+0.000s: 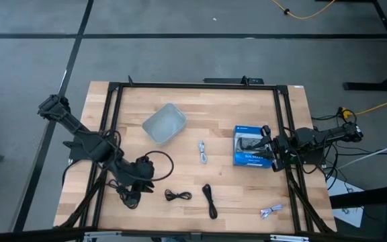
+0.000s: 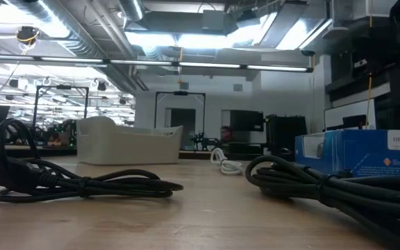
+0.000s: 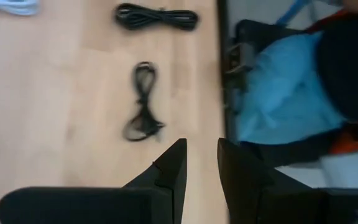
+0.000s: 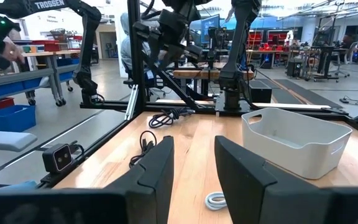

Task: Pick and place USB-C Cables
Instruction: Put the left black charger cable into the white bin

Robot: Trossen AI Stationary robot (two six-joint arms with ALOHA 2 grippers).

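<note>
Two black coiled cables lie flat near the table's near edge, a small one (image 1: 178,195) (image 3: 143,102) (image 2: 82,184) and a thicker one (image 1: 209,200) (image 3: 157,17) (image 2: 325,184). A black loop (image 1: 160,161) lies beside the left arm. One white cable (image 1: 202,151) (image 2: 224,161) (image 4: 216,200) rests mid-table. A silver-grey cable (image 1: 272,212) sits by the near right corner. My left gripper (image 1: 152,180) (image 3: 201,162) is open, left of the small black cable and pointing at it, touching nothing. My right gripper (image 1: 271,149) (image 4: 194,168) is open at the blue box's right end.
The pale grey tray (image 1: 164,123) (image 4: 297,140) (image 2: 127,142) stands toward the far left of the table's middle. The blue retail box (image 1: 252,146) (image 2: 367,153) lies right of centre. A black frame rail (image 1: 113,121) runs round the table. Bare wood (image 1: 234,181) spreads between the cables.
</note>
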